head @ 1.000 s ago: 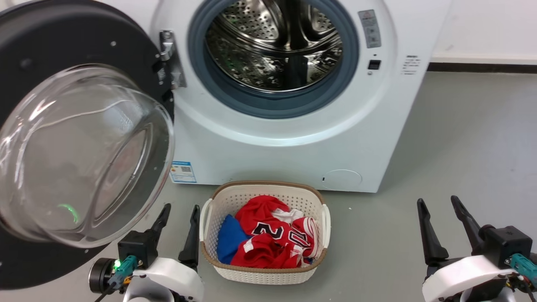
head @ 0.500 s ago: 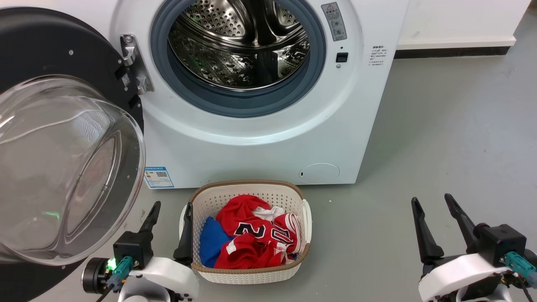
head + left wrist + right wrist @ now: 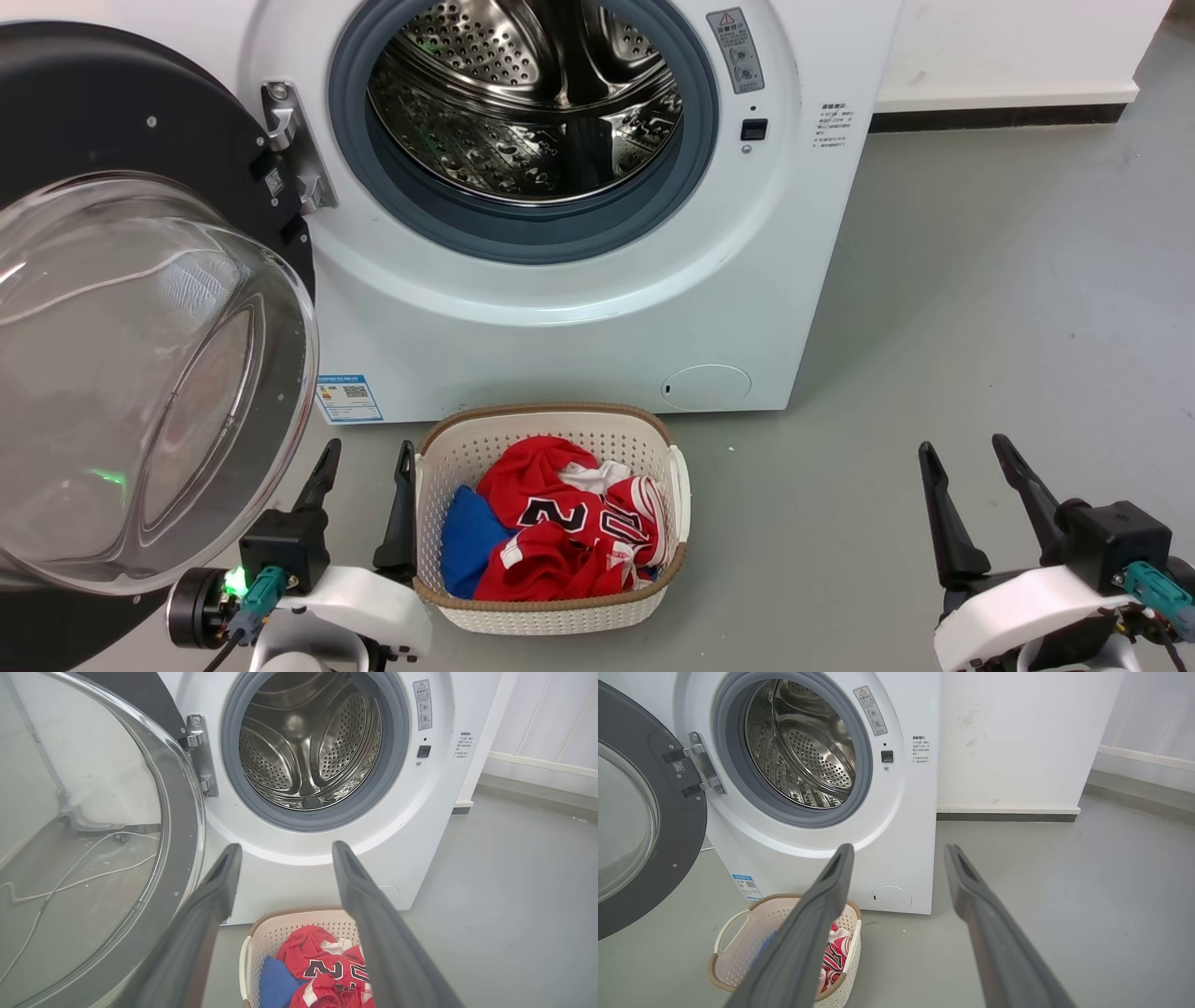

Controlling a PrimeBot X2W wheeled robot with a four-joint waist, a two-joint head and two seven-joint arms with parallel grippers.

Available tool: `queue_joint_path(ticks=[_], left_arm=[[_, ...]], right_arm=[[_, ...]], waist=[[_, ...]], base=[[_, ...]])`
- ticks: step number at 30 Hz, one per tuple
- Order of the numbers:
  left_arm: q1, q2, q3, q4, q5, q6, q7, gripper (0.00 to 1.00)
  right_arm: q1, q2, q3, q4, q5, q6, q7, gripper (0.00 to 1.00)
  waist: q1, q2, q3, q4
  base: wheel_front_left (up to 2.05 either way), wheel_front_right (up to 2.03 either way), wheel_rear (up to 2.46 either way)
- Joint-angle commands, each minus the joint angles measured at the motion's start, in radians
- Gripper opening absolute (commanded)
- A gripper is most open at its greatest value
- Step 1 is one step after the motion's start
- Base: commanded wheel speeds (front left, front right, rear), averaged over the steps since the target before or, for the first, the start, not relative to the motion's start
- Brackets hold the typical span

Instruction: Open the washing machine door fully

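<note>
White laundry basket [image 3: 551, 613] before washing machine [image 3: 560, 347]

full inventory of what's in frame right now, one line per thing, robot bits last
washing machine: 1, white, centre, on the floor against the wall
washing machine door: 1, black with clear glass bowl, stands open at the machine's left
hinge: 1, metal, joins door to machine front
drum: 1, perforated steel, grey rubber ring, looks empty
label: 1, blue, low left on machine front
round flap: 1, white, low right on machine front
laundry basket: 1, white with brown rim, on the floor before the machine
clothes: several, red, blue, some white, heaped in the basket
floor: grey
wall: white, dark skirting
left gripper: 1, dark fingers, open, empty, left of the basket
right gripper: 1, dark fingers, open, empty, lower right
</note>
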Motion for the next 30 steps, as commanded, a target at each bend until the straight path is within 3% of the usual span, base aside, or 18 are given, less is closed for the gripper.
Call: queue_joint_path(ticks=[1,14,15,19,30], left_arm=[[0.005,0.003,-0.003,0.002,0.001,-0.004,-0.006,1.0],[0.005,0.006,-0.01,0.012,-0.005,-0.003,-0.007,1.0],[0.001,0.001,-0.01,0.011,-0.002,-0.005,0.0,0.0],[0.024,-0.013,-0.016,0.039,-0.012,-0.008,0.006,0.0],[0.017,-0.045,0.053,0.032,-0.233,-0.051,0.071,0.0]], right_arm=[[-0.014,-0.005,0.001,0.002,0.003,0.0,-0.008,1.0],[-0.015,-0.007,-0.002,0.011,0.007,0.0,-0.013,1.0],[-0.001,-0.004,-0.002,0.009,0.003,0.0,-0.008,0.0],[0.017,0.001,0.0,0.04,0.013,0.0,-0.006,0.0],[-0.01,0.008,-0.022,0.069,0.269,0.0,0.029,0.0]], waist=[[0.0,0.0,0.0,0.001],[0.0,0.0,-0.004,0.003],[0.0,0.0,-0.004,0.003],[0.0,0.0,-0.005,0.003],[0.0,0.0,-0.004,0.008]], base=[[0.0,0.0,0.0],[0.0,0.0,0.0],[0.0,0.0,0.0],[0.0,0.0,0.0],[0.0,0.0,0.0]])
